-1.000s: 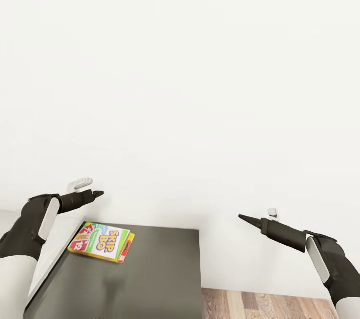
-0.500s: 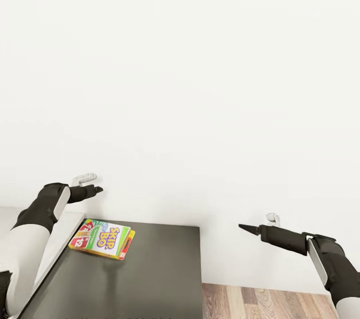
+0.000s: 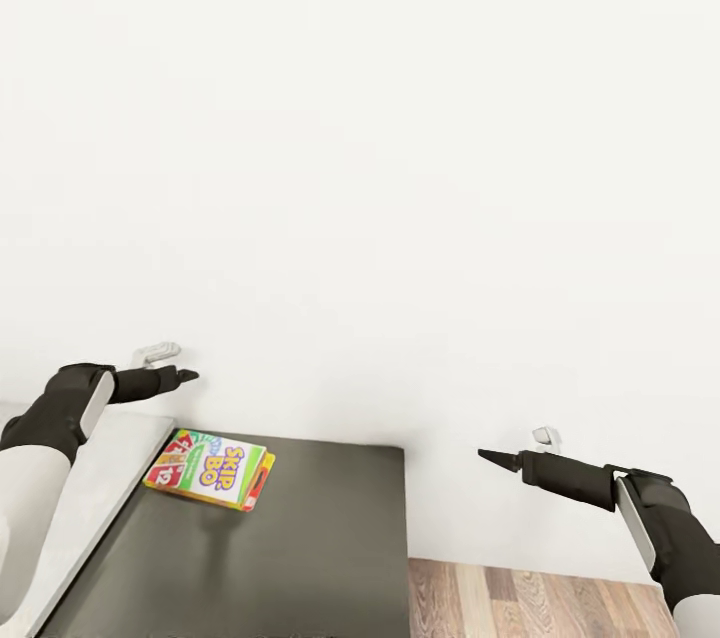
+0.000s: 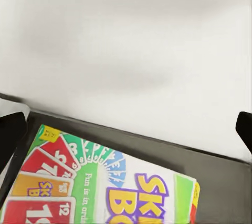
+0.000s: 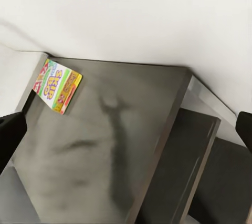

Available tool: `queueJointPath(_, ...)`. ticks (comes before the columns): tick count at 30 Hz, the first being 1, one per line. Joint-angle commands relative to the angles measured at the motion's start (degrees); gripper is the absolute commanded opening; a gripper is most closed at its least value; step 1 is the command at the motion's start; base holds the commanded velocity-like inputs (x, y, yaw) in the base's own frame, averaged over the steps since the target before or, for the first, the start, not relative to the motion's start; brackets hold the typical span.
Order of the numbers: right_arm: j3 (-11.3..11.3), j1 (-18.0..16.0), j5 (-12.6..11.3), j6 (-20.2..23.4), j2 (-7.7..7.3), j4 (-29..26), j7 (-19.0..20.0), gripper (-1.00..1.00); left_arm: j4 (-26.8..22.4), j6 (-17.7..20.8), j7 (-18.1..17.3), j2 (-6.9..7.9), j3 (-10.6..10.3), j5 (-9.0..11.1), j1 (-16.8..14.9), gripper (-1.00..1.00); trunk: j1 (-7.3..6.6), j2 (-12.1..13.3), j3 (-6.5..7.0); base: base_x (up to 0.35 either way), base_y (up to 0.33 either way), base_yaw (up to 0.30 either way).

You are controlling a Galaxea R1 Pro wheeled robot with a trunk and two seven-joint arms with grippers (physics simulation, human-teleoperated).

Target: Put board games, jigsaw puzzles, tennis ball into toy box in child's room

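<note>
SKIP-BO board game (image 3: pixel 210 469) lying flat on the dark grey part of the counter (image 3: pixel 300 558), close to the counter's far edge at the white wall (image 3: pixel 400 168) and just beside the seam where the light grey part (image 3: pixel 100 478) begins. Left gripper (image 3: pixel 185 376) held in the air above that seam, near the box and apart from it; its wrist view looks down on the card-printed lid with one dark fingertip (image 4: pixel 10 134) at each side edge of the picture, so the jaws stand wide open with nothing between them. Right gripper (image 3: pixel 495 459) out past the counter's other edge, over the wood-plank floor (image 3: pixel 540 603), well apart from the box (jaws likewise spread wide and empty in its wrist view). Box seen small on the dark top from that side (image 5: pixel 56 85).
</note>
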Motion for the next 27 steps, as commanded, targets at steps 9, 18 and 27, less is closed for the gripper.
queueJointPath(9, 0.0, 0.0, -0.3, 0.5, -1.1, 0.0, 0.1, 1.0, 0.0, 0.7, -17.1, 5.43, -1.8, -2.2, -0.1, 1.0, 0.04, -0.1, -0.97, 0.0, 0.0, 0.063)
queueJointPath(18, 0.0, 0.0, -0.3, 0.5, -1.21, 0.0, 0.1, 1.0, 0.0, 3.9, -21.8, 5.83, -1.9, -2.8, -0.2, 1.0, 0.04, -0.1, -1.81, 0.0, 0.0, 0.064)
queueJointPath(27, 0.0, 0.0, -0.2, 0.5, -1.22, 0.0, 0.1, 1.0, 0.0, 5.1, -19.6, 4.39, -2.0, -3.2, -0.8, 1.0, 0.04, -0.1, -2.65, 0.0, 0.0, 0.064)
